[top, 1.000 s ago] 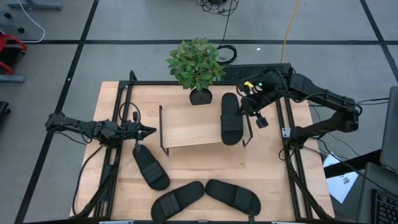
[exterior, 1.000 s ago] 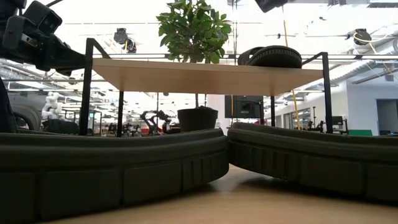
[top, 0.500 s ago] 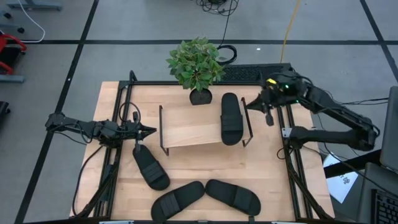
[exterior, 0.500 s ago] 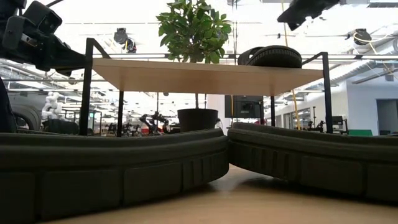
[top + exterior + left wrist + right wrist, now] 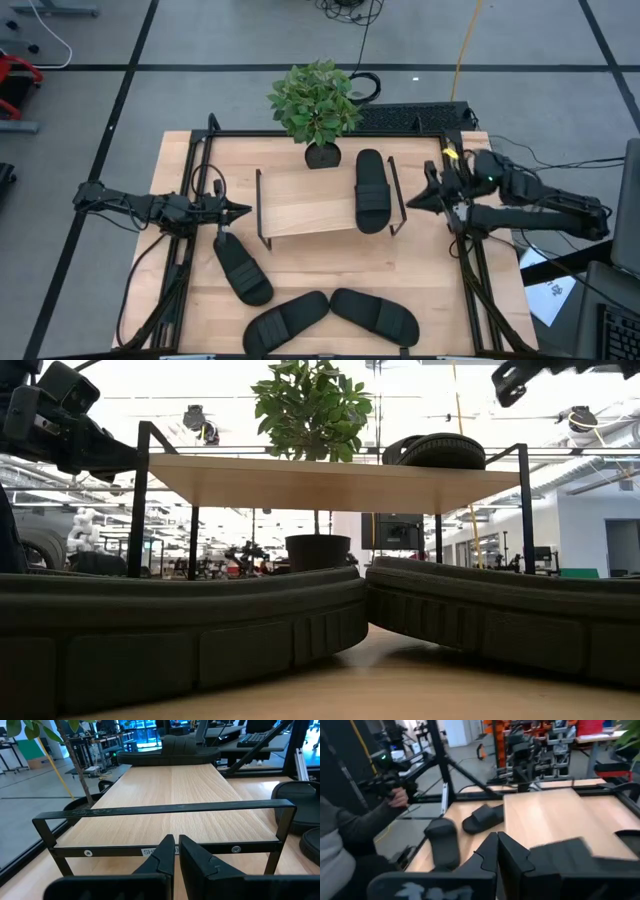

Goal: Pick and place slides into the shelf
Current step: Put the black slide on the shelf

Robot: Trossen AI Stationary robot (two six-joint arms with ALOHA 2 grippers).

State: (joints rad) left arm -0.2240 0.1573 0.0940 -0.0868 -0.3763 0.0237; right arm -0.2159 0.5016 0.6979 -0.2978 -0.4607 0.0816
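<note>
The shelf (image 5: 305, 200) stands mid-table, a light plank on thin dark end frames. One black slide (image 5: 371, 190) lies sole-down on its right end, also in the low view (image 5: 440, 450). Three more slides rest on the tabletop: one left of centre (image 5: 242, 268) and two by the near edge (image 5: 286, 322) (image 5: 374, 315). My left gripper (image 5: 240, 211) is shut, level, just left of the shelf's left end frame (image 5: 165, 810). My right gripper (image 5: 412, 203) is shut and empty, level, just right of the shelf's right end frame.
A potted plant (image 5: 322, 155) stands right behind the shelf's far edge. A black frame (image 5: 460, 250) runs along the table's sides. A keyboard (image 5: 410, 115) lies beyond the far edge. In the right wrist view a person's sleeve and hand (image 5: 365, 820) show beyond the table.
My right gripper has drawn away from above the slide on the shelf, going toward the table's right and near edges. It has turned and is now level. The slide stays on the shelf.
</note>
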